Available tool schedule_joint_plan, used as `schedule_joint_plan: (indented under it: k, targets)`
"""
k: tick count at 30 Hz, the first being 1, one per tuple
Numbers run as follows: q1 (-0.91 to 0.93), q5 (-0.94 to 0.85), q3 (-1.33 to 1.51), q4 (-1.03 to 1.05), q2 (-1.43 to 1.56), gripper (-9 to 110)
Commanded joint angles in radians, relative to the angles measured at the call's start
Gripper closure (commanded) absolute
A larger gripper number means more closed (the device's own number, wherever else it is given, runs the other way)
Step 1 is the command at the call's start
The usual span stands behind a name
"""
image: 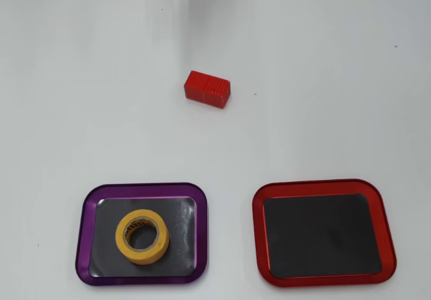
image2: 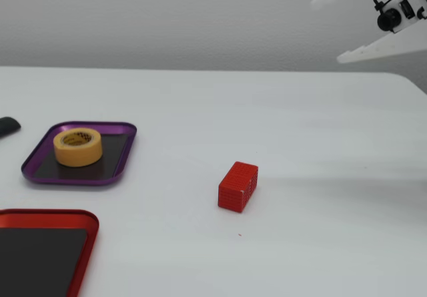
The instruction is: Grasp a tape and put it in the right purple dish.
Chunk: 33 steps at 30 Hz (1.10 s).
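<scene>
Yellow tape (image: 141, 236) lies flat inside the purple dish (image: 84, 246), so placement looks complete, while the gripper (image2: 327, 30), fingers spread apart and empty, hangs high over the table (image2: 320, 130), needing only to park.

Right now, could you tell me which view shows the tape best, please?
The overhead view: the tape is seen from above, lying flat inside the purple dish, its hole open to the camera. The fixed view shows it smaller, from the side, at the left.
</scene>
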Motion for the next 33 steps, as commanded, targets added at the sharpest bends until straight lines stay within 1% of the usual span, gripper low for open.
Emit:
schedule_joint_plan:
  k: [1, 5, 10, 12, 15, 16, 17, 23, 33]
  targets:
    - [0.002, -0.083, 0.169, -0.035, 0.178, 82]
    - [0.002, -0.097, 0.285, -0.026, 0.172, 82]
    - [0.002, -0.103, 0.360, -0.020, 0.149, 83]
    - [0.002, -0.104, 0.390, -0.009, 0.149, 87]
    - [0.002, -0.106, 0.437, -0.011, 0.149, 101]
    - [0.002, -0.106, 0.454, -0.012, 0.149, 103]
    - [0.002, -0.106, 0.465, -0.014, 0.149, 102]
    - [0.002, -0.106, 0.523, -0.014, 0.149, 102]
    - [0.002, -0.104, 0.525, -0.014, 0.149, 102]
